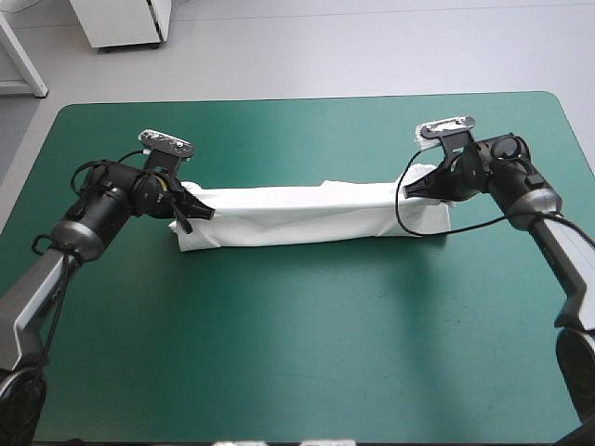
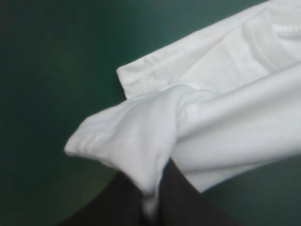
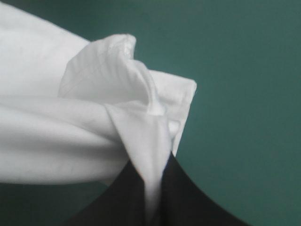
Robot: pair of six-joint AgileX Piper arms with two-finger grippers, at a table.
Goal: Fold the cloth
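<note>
Teal-green table cover point(image 1: 297, 362) over nearly the whole high view, from the far edge near the top of the frame down to the bottom. On it, just above the centre of the frame, the white T-shirt point(image 1: 307, 216): folded into a long narrow band, stretched from centre-left to centre-right, creased along its length, well apart from every table edge. Looks to rest on the cover along its near side; upper layer lifted clear or not, cannot tell. At the band's left end, the left gripper point(image 1: 195, 214), coming in from the left of the frame; at the right end, the right gripper point(image 1: 418, 186), coming in from the right. Seen from the left wrist, black fingers point(image 2: 117, 202) all but pressed together, pinching a bunched white corner of the T-shirt, with a stitched hem point(image 2: 141, 77) lying just ahead over the cover. Seen from the right wrist, the same kind of grip: black fingers point(image 3: 188, 197) nearly meeting in a pointed arch, a thin fold of white cloth caught between them, a gathered hemmed corner rising just ahead of the tips.
</note>
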